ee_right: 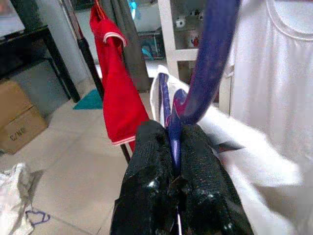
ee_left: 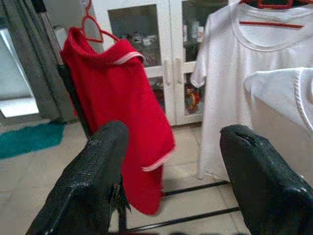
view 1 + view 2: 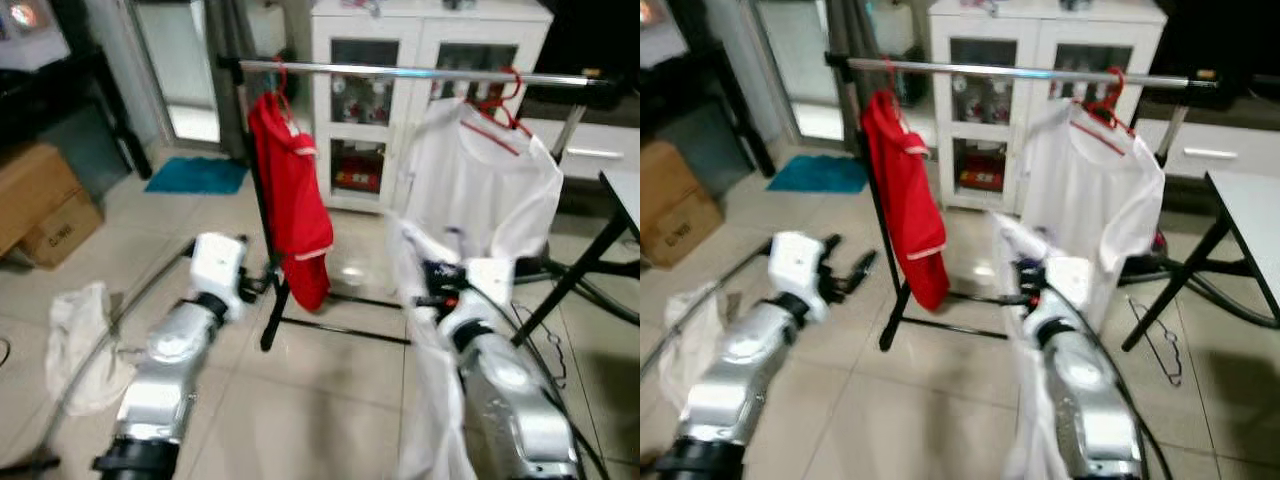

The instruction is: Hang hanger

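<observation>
A silver rail (image 3: pixel 420 72) spans the clothes rack. On it hang a red shirt (image 3: pixel 290 190) on a red hanger and a white shirt (image 3: pixel 490 190) on another red hanger (image 3: pixel 497 108). My right gripper (image 1: pixel 171 147) is shut on a blue hanger (image 1: pixel 208 63) that carries a white garment (image 3: pixel 425 330), held low in front of the rack, below the white shirt. My left gripper (image 2: pixel 171 161) is open with nothing between its fingers, raised near the red shirt's lower hem.
A white glass-door cabinet (image 3: pixel 400 100) stands behind the rack. Cardboard boxes (image 3: pixel 40 205) sit at the left, a white cloth (image 3: pixel 80 340) lies on the floor, a teal mat (image 3: pixel 195 175) lies further back. A table (image 3: pixel 1250 215) and a loose hanger (image 3: pixel 1160 345) are on the right.
</observation>
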Robot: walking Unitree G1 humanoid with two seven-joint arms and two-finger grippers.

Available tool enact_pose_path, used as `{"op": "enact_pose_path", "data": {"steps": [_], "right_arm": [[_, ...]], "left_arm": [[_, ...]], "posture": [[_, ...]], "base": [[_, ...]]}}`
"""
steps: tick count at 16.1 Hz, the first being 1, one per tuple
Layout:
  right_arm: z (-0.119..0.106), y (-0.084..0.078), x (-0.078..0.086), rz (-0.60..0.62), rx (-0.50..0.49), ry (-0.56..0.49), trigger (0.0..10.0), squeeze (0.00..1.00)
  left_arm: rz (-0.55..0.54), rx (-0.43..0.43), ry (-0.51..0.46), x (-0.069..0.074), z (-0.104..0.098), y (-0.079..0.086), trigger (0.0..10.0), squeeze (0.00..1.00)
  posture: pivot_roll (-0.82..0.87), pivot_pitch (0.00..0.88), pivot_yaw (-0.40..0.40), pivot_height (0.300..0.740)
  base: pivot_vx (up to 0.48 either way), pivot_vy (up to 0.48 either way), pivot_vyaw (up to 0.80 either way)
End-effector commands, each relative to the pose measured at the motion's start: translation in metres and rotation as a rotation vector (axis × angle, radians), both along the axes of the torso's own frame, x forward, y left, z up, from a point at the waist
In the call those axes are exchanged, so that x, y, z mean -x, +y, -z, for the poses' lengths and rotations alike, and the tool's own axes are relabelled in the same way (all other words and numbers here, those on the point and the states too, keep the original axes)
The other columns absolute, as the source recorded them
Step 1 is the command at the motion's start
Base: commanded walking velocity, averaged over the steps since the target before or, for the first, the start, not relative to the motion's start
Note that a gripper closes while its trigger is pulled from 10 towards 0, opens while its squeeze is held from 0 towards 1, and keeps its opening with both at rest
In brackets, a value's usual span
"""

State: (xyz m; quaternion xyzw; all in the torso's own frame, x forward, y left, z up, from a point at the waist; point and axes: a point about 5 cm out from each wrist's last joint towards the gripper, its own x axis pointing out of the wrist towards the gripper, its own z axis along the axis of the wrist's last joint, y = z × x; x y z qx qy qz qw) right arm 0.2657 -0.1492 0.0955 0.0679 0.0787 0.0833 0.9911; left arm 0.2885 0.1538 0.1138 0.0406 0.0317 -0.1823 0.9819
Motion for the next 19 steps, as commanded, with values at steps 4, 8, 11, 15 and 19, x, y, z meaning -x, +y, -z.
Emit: {"op": "enact_pose_path", "data": {"steps": [4,8,11,15,19], "right_arm": [[-0.012,-0.007,-0.002,-0.003,0.101,-0.072,10.0,0.0],[-0.014,-0.01,-0.004,0.014,0.094,-0.076,10.0,0.0],[-0.015,-0.011,-0.007,0.009,0.114,-0.084,10.0,0.0],[-0.018,-0.013,-0.01,0.022,0.104,-0.1,10.0,0.0],[-0.02,-0.016,-0.012,0.028,0.124,-0.09,10.0,0.0]], "left_arm": [[0.029,0.021,-0.008,-0.001,-0.003,-0.01,10.0,0.0],[0.026,0.03,-0.006,0.0,-0.003,-0.012,10.0,0.0],[0.021,0.028,-0.007,0.002,-0.002,-0.013,10.0,0.0],[0.023,0.027,-0.013,0.002,-0.004,-0.013,10.0,0.0],[0.034,0.021,-0.017,0.001,-0.006,-0.015,10.0,0.0]], "posture": [[0.01,0.0,0.046,0.74],[0.0,0.0,0.032,0.74],[0.01,0.0,0.012,0.74],[0.01,0.0,0.005,0.74],[0.01,0.0,0.003,0.74]], "base": [[0.339,0.0,0.1],[0.345,0.0,0.13],[0.346,0.0,0.0],[0.353,0.0,0.0],[0.359,0.0,-0.56]]}}
